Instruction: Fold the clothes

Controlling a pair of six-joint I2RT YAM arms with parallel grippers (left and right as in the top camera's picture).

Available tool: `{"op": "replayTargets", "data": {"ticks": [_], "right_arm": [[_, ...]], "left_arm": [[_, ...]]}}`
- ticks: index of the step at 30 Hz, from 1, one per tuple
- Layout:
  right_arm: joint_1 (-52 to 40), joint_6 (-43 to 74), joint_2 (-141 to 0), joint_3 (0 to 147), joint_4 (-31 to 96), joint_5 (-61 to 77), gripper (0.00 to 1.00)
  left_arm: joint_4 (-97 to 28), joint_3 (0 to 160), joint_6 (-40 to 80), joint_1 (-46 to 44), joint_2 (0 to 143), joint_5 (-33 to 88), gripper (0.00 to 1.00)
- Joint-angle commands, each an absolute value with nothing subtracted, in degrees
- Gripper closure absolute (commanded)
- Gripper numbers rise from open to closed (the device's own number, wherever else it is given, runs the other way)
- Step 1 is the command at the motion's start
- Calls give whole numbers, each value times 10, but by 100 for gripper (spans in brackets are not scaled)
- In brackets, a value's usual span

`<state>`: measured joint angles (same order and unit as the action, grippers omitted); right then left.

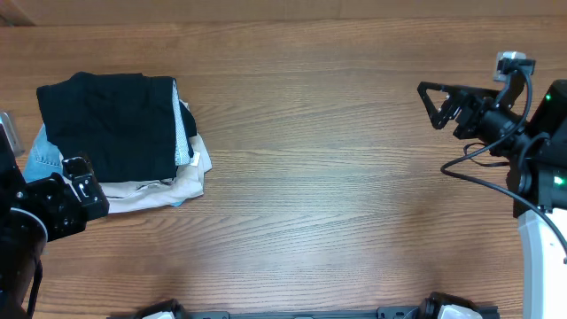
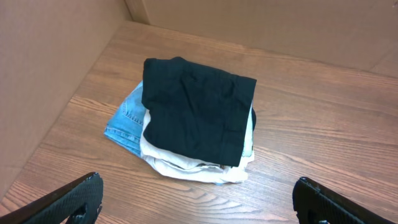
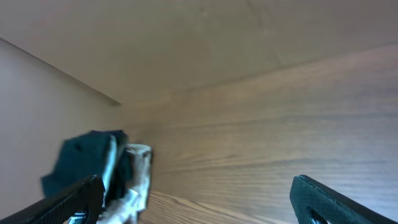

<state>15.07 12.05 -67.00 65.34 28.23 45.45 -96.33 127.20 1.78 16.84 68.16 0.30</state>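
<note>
A stack of folded clothes sits at the table's left. A black garment (image 1: 111,124) lies on top, over a cream piece (image 1: 168,188) and a light blue denim piece (image 1: 40,159). The stack also shows in the left wrist view (image 2: 199,115) and, blurred, in the right wrist view (image 3: 93,165). My left gripper (image 1: 84,188) is open and empty, just in front of the stack's near left corner (image 2: 196,202). My right gripper (image 1: 436,105) is open and empty at the far right, well away from the clothes (image 3: 199,199).
The wooden table (image 1: 337,195) stretches between the stack and the right arm. A brown cardboard wall (image 2: 56,56) stands along the back and left sides. The right arm's cables (image 1: 483,159) hang at the right edge.
</note>
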Motion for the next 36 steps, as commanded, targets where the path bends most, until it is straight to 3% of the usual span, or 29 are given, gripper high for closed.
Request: {"op": "replayTargets", "data": {"ticks": [1,5,10,14,20,24,29,36], "right_arm": [[216,90,-620,665,257,598,0],[324,27,-526,665,283,639,0],[363,58,-409,664,334,439,0],[265,152,-330,662,357,130,0],[114,35,-312,652,366,-22,0],[79,49,-290,619,377,-54,0],[78,154,-203,539,389,-59,0],[60,103,-75,426,389,-29,0]], "left_arm": [[-962,1271,21,165,682,-5,0],[-962,1271,21,165,682,-5,0],[-962,1271,21,165,682,-5,0],[-962,1271,21,165,682,-5,0],[-962,1271,21,165,682,-5,0],[-962,1271,21,165,682,-5,0],[-962,1271,21,165,682,-5,0],[-962,1271,21,165,682,-5,0]]}}
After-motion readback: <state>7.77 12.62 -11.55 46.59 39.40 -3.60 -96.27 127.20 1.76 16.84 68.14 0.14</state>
